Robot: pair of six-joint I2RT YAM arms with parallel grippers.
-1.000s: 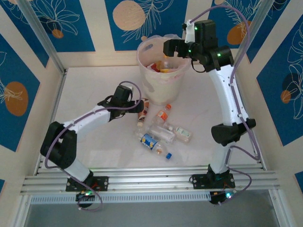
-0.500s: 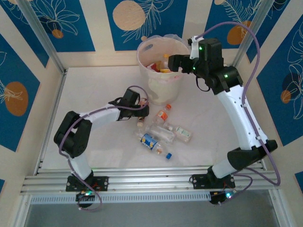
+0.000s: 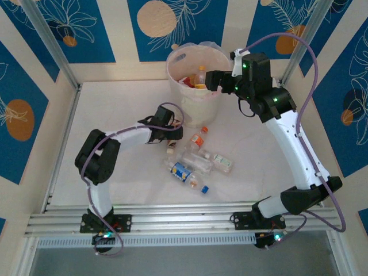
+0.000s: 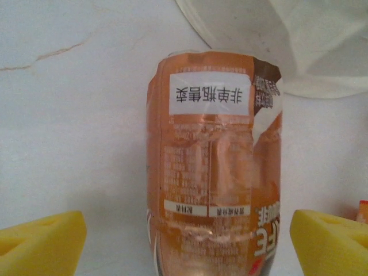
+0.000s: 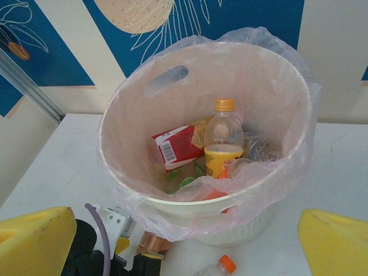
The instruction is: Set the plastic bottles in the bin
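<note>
The bin (image 3: 194,109) stands at the back centre, lined with a pinkish bag. Inside the bin (image 5: 138,126) I see a yellow-labelled bottle (image 5: 223,146) with an orange cap, upright, and a red package (image 5: 178,144) lying beside it. A brown-orange labelled bottle (image 4: 210,167) lies on the table at the bin's foot. My left gripper (image 4: 187,241) is open, and its yellow fingers (image 4: 43,238) straddle that bottle without touching it. My right gripper (image 3: 211,79) hangs open and holds nothing, beside the bin's right rim. Several more bottles (image 3: 195,162) lie in front of the bin.
Among the loose bottles are a blue-labelled one (image 3: 183,171), an orange-capped one (image 3: 197,140) and a clear one with a pale label (image 3: 222,163). Metal frame posts and patterned walls enclose the white table (image 3: 115,98). The left gripper (image 5: 109,256) shows below the bin in the right wrist view.
My left gripper has come down at the bin's foot, over the brown-orange bottle. My right gripper has drawn back from above the bin's opening to its right rim.
</note>
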